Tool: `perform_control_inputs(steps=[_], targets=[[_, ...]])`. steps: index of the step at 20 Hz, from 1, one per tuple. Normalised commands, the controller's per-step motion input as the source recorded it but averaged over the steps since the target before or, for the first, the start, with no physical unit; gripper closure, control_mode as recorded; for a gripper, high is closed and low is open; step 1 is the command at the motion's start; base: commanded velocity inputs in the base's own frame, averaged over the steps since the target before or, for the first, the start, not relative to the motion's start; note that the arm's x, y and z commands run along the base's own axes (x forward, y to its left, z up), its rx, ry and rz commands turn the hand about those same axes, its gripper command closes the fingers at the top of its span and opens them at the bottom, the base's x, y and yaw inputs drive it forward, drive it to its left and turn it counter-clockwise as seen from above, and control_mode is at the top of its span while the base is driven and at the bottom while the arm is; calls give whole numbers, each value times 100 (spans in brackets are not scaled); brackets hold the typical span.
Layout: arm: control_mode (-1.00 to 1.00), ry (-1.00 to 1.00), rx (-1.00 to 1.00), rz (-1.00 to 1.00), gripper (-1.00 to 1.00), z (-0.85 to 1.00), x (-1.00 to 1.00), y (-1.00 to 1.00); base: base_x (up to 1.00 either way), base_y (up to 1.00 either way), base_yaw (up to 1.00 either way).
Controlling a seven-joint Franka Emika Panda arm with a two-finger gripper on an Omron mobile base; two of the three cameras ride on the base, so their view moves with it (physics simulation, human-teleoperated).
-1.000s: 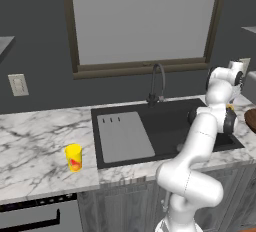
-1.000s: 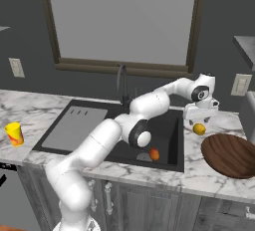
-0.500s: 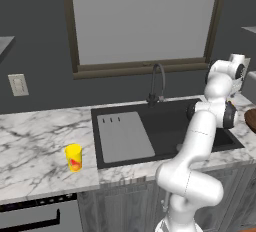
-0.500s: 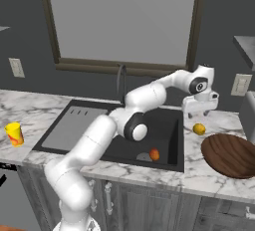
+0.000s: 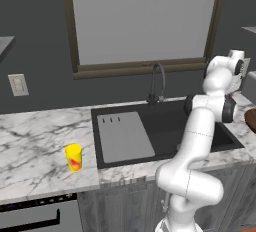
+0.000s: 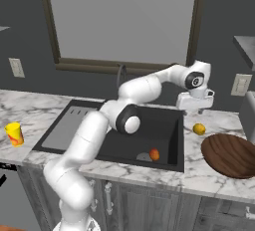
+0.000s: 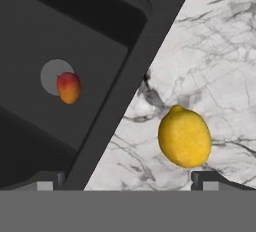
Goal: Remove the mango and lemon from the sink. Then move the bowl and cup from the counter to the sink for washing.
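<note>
The lemon (image 6: 199,129) is set on the counter (image 6: 209,173) just beside the sink's (image 6: 175,145) right rim, below the released, empty gripper (image 6: 194,111). The mango (image 6: 154,154) is left by the drain. The bowl (image 6: 230,154) and cup (image 5: 74,157) remain unmoved on the counter.

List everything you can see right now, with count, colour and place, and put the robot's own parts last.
lemon: 1, yellow, on the counter just right of the sink, free of the hand
mango: 1, orange-red, in the sink basin by the round drain
cup: 1, yellow with a red mark, upright on the counter left of the sink
bowl: 1, dark reddish-brown, on the counter right of the sink
sink: 1, black, with a grey drainboard on its left side
faucet: 1, dark, behind the sink
counter: 1, white marble
wall outlets: 2, pale, one each side
window: 1, dark frame
hand: 1, white, open, above the lemon
</note>
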Motion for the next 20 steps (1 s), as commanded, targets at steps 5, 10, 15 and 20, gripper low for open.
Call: perform_control_inputs(steps=[5,10,15,20], targets=[[-100,0,0,0,-100,5,-30,39,0,0,0],[-100,0,-3,-2,-100,12,-31,37,0,0,0],[-100,-5,-6,-5,-100,5,-35,37,0,0,0],[-100,-5,-9,-11,-100,0,-29,38,0,0,0]])
